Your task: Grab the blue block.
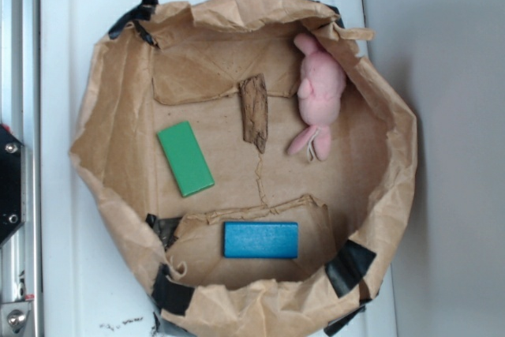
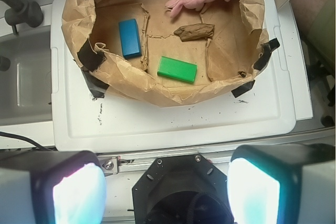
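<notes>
Exterior view: the blue block lies flat on the paper floor of a crumpled paper nest, near the nest's lower wall, with a raised paper fold just beside its upper edge. A green block lies well apart to the upper left; a wood piece and a pink toy sit farther off. The gripper does not appear in this view. Wrist view: the gripper hangs outside the nest, beyond the white tray's edge, with both fingers at the frame's lower corners; the jaws stand wide and hold nothing. Here the blue block lies at the nest's left side, close to the paper wall and black tape. Probable faults: the approach must clear the high paper rim, and a low path is likely to snag or drag the nest, shifting the block. The nearby wall and fold leave little room for one finger; a finger landing on paper may pinch paper together with the block or miss it. The block is flat, so a shallow descent may slip off its top edges. The green block is similar in shape; confirm colour before closing.
</notes>
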